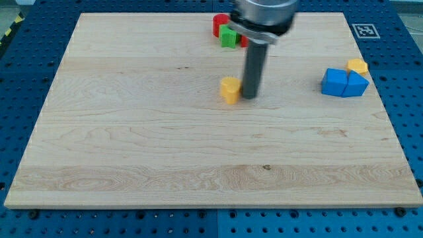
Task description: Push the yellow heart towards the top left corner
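So there's no claw on our arm, just the rod, and our tip (250, 96) sits just right of the yellow heart (230, 89), basically touching it, a bit above the middle of the wooden desk (132, 152). Up top behind the rod there's a green block (229, 36) with red blocks (219, 24). Far right: two blue blocks (344, 83) and a small yellow block (357, 65) together.

No readable text, one black-and-white square marker (365, 30), possibly a fiducial tag, board's top-right corner
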Available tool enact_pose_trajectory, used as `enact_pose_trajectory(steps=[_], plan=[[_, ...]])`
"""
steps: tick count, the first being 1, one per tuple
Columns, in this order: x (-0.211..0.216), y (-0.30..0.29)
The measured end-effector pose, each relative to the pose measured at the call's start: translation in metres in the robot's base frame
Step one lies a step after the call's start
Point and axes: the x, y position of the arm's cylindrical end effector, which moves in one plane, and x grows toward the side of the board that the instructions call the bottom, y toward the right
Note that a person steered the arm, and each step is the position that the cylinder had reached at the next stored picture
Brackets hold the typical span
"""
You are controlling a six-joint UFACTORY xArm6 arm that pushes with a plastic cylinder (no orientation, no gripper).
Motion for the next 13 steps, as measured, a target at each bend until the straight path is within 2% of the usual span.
enact_pose_trajectory(steps=[1,2,3,4,5,7,8,9,10,11,12,13], plan=[[-0.019,-0.074],[-0.018,-0.08],[0.003,-0.03],[0.032,-0.027],[0.023,-0.075],[-0.057,-0.183],[-0.057,-0.176],[-0.039,-0.149],[-0.033,-0.176],[-0.05,-0.22],[-0.096,-0.25],[-0.123,-0.258]])
